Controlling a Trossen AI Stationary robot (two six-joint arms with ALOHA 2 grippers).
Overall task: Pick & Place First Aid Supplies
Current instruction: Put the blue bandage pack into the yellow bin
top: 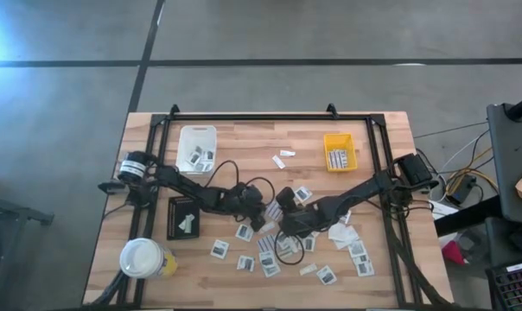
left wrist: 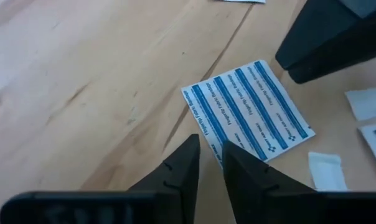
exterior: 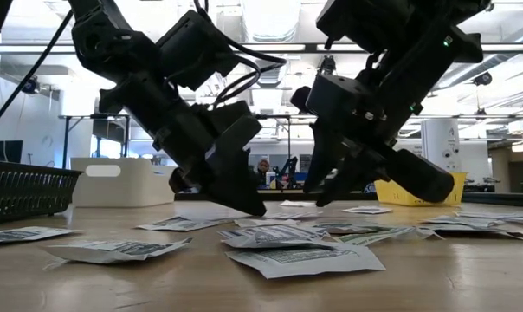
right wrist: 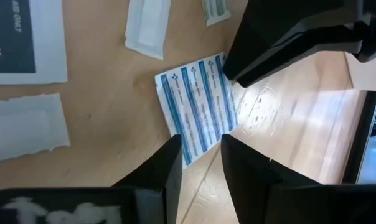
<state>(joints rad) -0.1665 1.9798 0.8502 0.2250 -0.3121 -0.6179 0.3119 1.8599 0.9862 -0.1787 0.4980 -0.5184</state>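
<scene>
A white packet with blue stripes (left wrist: 247, 109) (right wrist: 197, 109) lies flat on the wooden table, between my two grippers. My left gripper (left wrist: 211, 150) (top: 264, 221) is lowered at the packet's one corner, its fingers a narrow gap apart, with that corner in the gap. My right gripper (right wrist: 200, 148) (top: 283, 231) hangs open a little above the packet's opposite end. Many more first aid supplies (top: 244, 259) lie flat on the table around and in front of them. My left gripper slants down from the table's left, its fingertips (left wrist: 189, 152) on either side of the striped packet's corner (left wrist: 214, 144). I cannot tell whether they touch it. The packet lies flat on the table.
A white tray (top: 185, 136) and a yellow tray (top: 328, 138) stand at the back, a black tray (top: 173, 206) at the left, and a white-topped yellow cup (top: 144, 257) at the front left. Loose packets (exterior: 287, 256) crowd the front. The two grippers stand very close together.
</scene>
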